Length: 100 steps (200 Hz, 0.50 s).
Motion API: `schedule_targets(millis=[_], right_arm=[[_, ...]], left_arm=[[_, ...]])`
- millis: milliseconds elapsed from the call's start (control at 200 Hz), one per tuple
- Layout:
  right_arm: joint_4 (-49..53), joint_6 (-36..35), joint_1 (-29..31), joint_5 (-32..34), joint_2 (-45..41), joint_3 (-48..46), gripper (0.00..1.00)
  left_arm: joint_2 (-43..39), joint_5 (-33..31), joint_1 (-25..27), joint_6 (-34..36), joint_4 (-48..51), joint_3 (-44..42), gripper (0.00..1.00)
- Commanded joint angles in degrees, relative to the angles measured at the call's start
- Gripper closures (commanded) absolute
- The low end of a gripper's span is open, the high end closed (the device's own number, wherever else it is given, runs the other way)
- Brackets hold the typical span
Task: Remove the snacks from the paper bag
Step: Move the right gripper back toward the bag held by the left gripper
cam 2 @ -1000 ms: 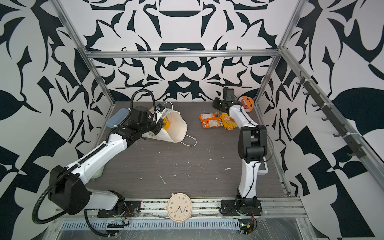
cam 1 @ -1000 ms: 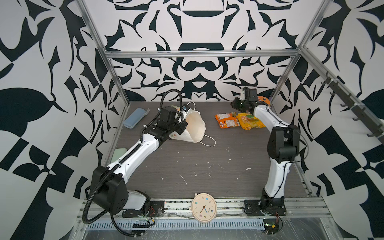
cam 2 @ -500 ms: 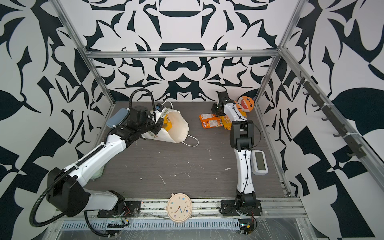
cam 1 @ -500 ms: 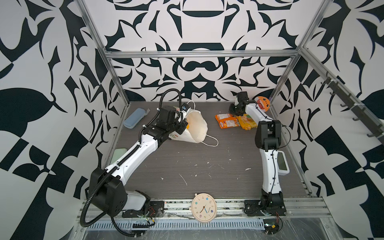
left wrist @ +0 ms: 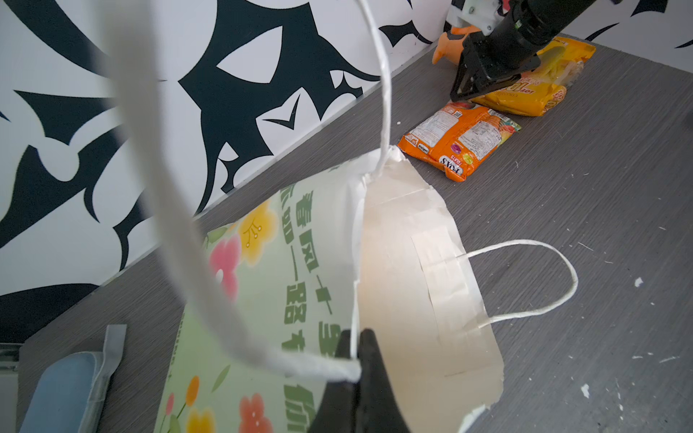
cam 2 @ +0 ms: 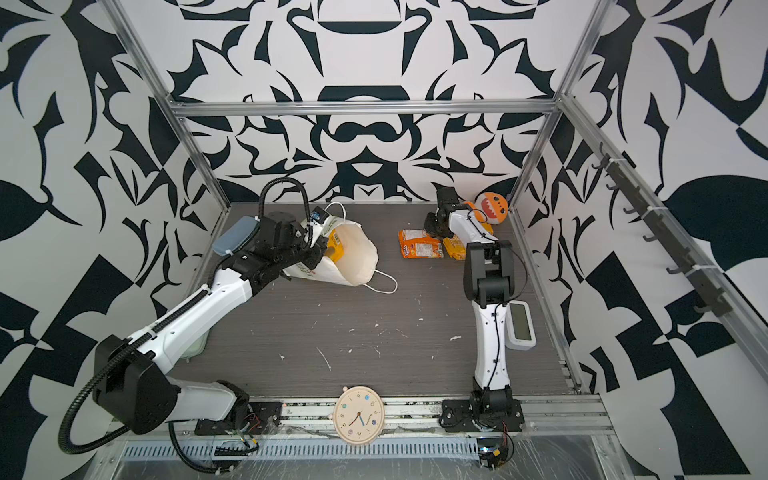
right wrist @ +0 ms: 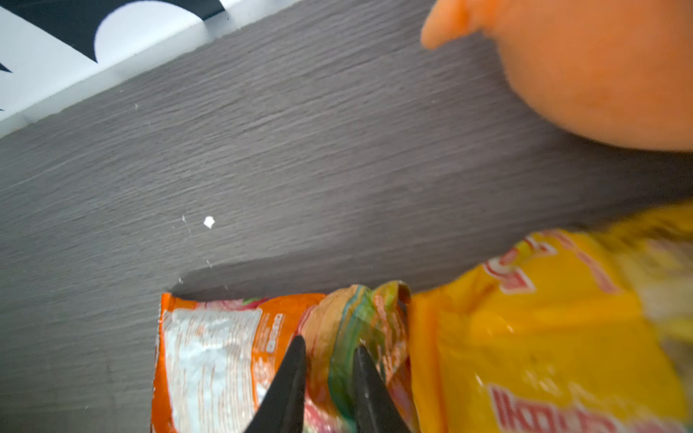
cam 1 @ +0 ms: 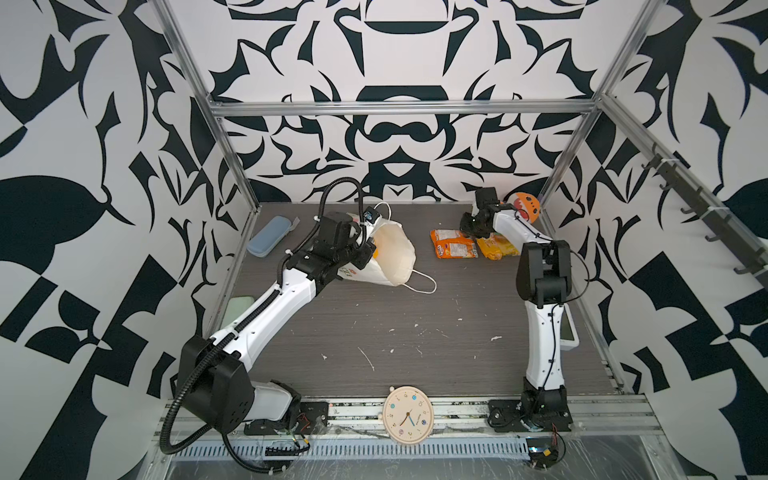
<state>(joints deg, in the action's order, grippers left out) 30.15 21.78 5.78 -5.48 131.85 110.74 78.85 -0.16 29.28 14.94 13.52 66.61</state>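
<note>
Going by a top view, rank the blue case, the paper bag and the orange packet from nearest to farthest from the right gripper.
From the right gripper, in a top view:
1. the orange packet, right beside its tips, at the back right.
2. the paper bag, left of the middle, towards the back.
3. the blue case, by the left wall, at the back.

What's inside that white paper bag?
Through the open mouth of the paper bag, in a top view, one yellow packet shows just inside the rim. Deeper in, the bag's own wall covers everything, so whether more packets lie there cannot be seen.
</note>
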Motion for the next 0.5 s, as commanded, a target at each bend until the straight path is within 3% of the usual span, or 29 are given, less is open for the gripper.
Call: schedule_targets(millis=[0,165,300,400,495], right_arm=[[-1.92,0.44,0.39,1.08,-4.47,0.04,0.75],[-0.84,0.02,0.72,-0.17,-7.7,0.37,0.75],[-1.69,-1.08,2.67,-4.15,-16.65,-3.41,0.76],[-17.88,1.7,4.25,-17.97,-27.92,-17.38,0.75],[-32.65,4.24,8.48,-21.86,-38.15,-32.16,0.75]], left_arm=[[-1.35,1.48,0.56,-0.53,-2.97,0.19,1.0],[-1.52,1.39,0.61,-0.57,-2.97,-0.03,1.0],[-2.71,1.72,0.69,0.39,-2.51,-1.12,1.0],[-5.28,4.76,0.78,1.98,-3.04,-3.16,1.0],[-9.39,7.57,0.78,3.85,-5.9,-6.89,1.0]])
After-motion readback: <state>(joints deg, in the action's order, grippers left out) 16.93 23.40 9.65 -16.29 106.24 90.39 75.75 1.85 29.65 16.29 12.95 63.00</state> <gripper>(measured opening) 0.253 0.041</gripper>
